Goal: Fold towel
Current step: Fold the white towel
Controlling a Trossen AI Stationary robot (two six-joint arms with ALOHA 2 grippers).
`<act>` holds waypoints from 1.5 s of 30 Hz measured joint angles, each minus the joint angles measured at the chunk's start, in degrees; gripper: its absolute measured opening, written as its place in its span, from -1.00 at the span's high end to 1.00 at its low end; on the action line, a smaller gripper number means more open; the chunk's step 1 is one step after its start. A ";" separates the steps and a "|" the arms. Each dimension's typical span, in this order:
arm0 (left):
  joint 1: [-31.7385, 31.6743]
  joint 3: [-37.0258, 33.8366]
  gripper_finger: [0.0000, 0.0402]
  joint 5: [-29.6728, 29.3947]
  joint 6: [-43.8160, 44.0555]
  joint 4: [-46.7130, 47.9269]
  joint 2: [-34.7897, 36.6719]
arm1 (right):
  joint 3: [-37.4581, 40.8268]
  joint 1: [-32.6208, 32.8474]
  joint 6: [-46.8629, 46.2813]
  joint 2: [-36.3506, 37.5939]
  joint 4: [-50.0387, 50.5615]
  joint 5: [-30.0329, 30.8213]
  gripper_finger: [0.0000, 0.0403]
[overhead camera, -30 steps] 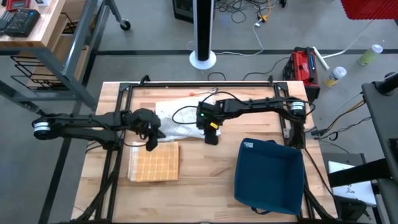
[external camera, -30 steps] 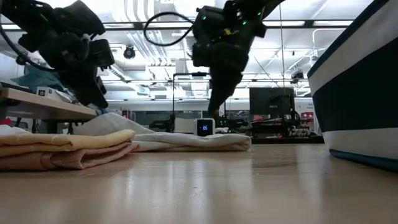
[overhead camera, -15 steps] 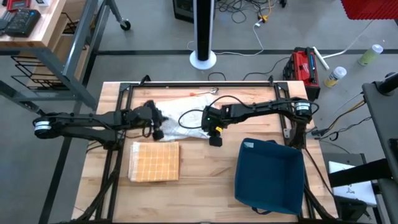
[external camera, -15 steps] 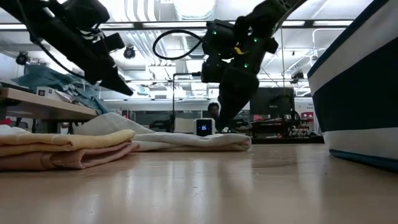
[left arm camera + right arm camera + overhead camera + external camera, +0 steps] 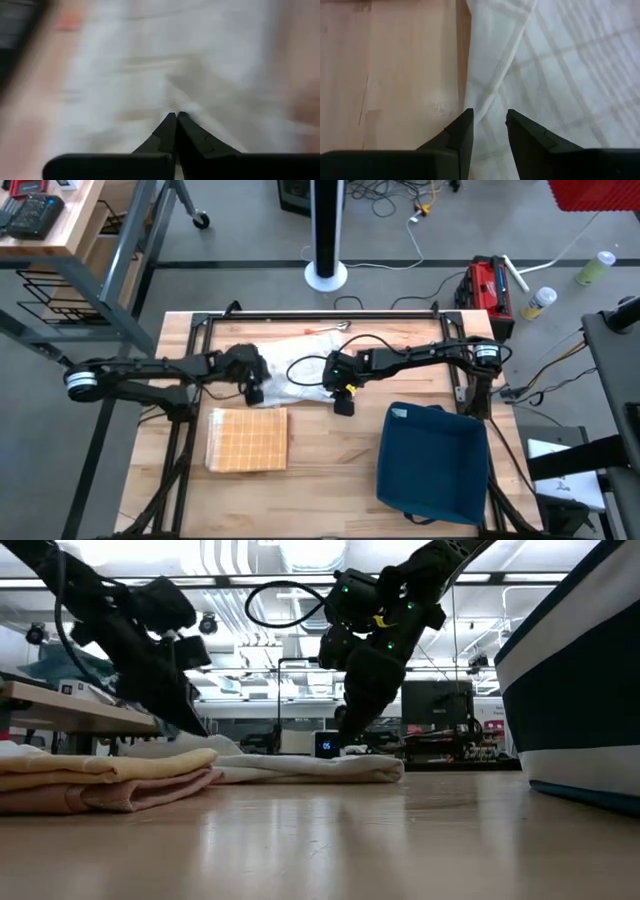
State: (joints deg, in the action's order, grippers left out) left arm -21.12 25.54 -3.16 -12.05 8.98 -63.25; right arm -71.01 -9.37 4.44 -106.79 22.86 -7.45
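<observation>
White towel (image 5: 290,370) lies crumpled at tabletop (image 5: 330,450) 12 o'clock. Left pincer (image 5: 254,392) pressed together at its 9 o'clock edge — right pincer (image 5: 487,131) spread over its 3 o'clock edge. Folded yellow towel (image 5: 248,439) at 7 o'clock.

A big dark blue bin (image 5: 432,462) sits on the wooden table (image 5: 330,470), on the right side — in the low view its wall (image 5: 575,690) stands tall at the right edge. On the floor past the table there is a white fan stand (image 5: 326,235), a red toolbox (image 5: 487,288) and two bottles (image 5: 540,302) — one white, one green (image 5: 595,268). A wooden bench (image 5: 45,220) shows at the top left.
</observation>
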 joint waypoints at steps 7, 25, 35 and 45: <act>-0.02 1.33 1.00 26.85 8.16 1.75 -1.96 | -0.19 -0.02 0.07 0.20 0.61 0.01 0.54; 4.33 6.78 1.00 12.51 11.87 4.62 1.40 | -0.32 -0.14 0.55 0.20 -2.75 0.25 0.73; -0.75 6.67 1.00 -7.74 -8.28 5.25 -7.11 | -0.58 -0.28 0.63 0.20 -4.09 1.54 0.78; -0.06 10.07 1.00 25.21 -1.20 16.05 -14.96 | -0.47 -0.43 0.31 0.16 -2.52 1.63 0.69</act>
State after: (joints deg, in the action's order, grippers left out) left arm -21.18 35.61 22.05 -13.26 25.03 -78.20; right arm -71.48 -9.80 4.75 -106.63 20.33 -5.82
